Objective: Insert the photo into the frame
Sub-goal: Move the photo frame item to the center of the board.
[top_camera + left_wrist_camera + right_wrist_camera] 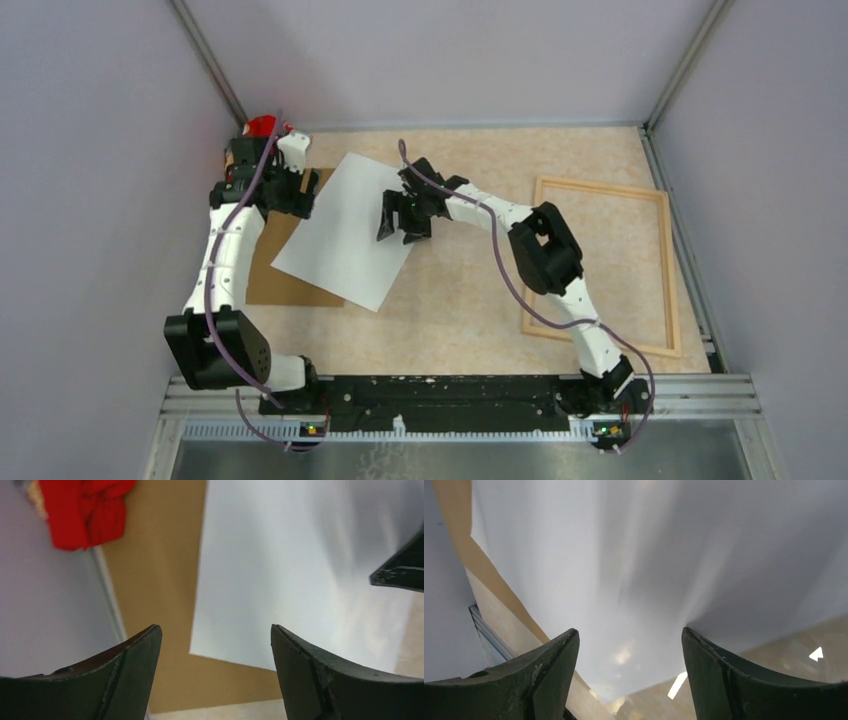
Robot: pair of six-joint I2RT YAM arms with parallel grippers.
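Lilac walls close in a speckled beige table (470, 300), where the photo (345, 230) lies white back up, partly overlapping a brown backing board (275, 285) and well apart from the empty frame (672, 270) lying flat at the right. Both hands hang spread and holding nothing, the left hand (216, 635) over the photo's left edge and the right hand (629, 637) over its right edge, probably so each can pinch a side and carry the sheet across unbent.

One photo (350, 230), left of centre. One wooden frame (600, 187), right. One brown backing board (275, 285), left. One red object (262, 125), far left corner. Two grippers: left gripper (215, 632), right gripper (629, 632).
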